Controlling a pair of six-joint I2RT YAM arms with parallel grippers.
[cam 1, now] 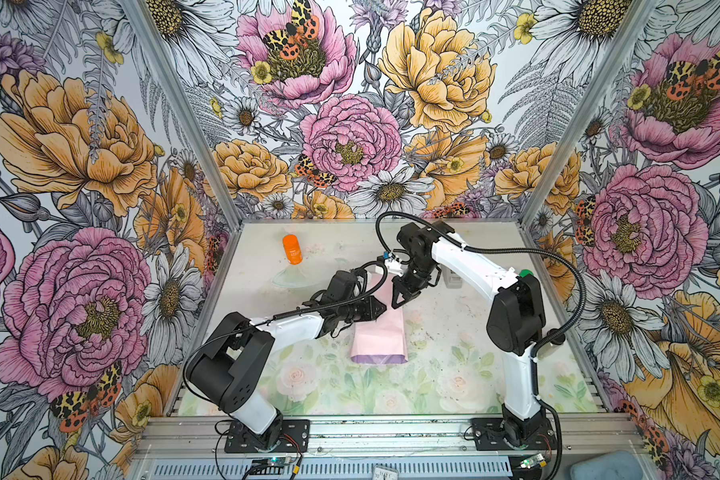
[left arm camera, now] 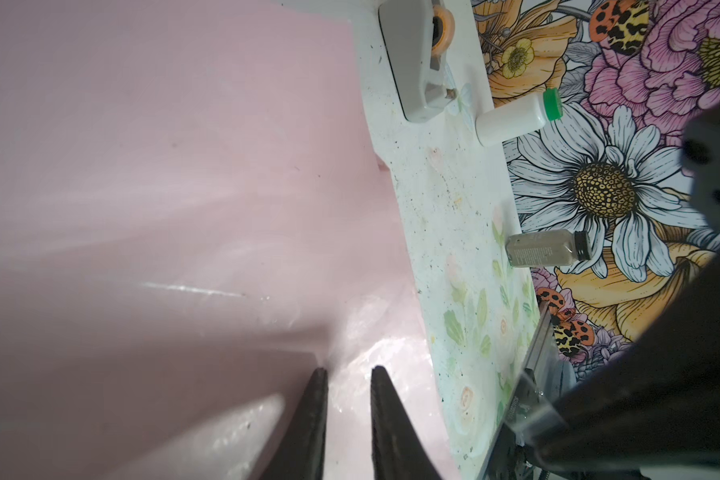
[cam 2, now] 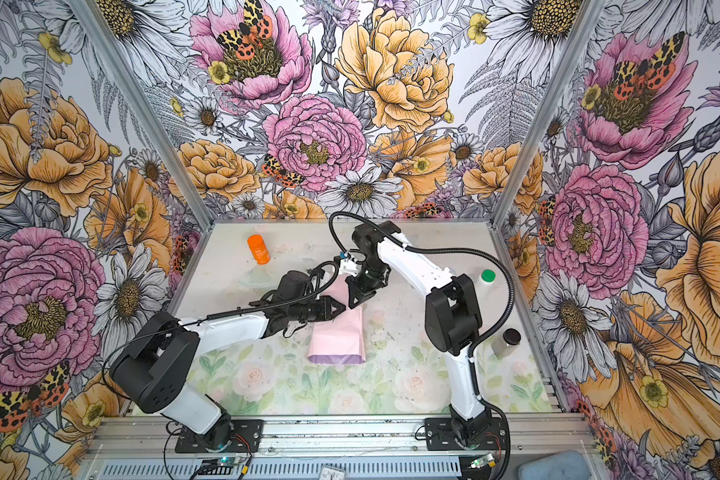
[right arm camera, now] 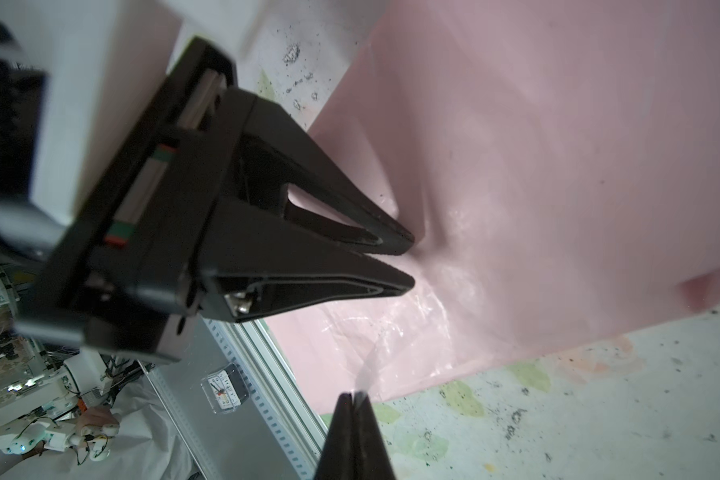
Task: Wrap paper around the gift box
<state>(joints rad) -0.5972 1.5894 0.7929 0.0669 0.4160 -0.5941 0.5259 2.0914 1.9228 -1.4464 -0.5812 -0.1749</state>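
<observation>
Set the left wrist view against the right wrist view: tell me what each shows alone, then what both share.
Left wrist only: the grey tape dispenser, a white bottle with a green cap and a grey bottle with a black cap. Right wrist only: the right gripper, tips together, and a small clock beyond the table. Both: the paper, pale pink side showing, the floral table, and the left gripper, tips slightly apart at the paper.
</observation>
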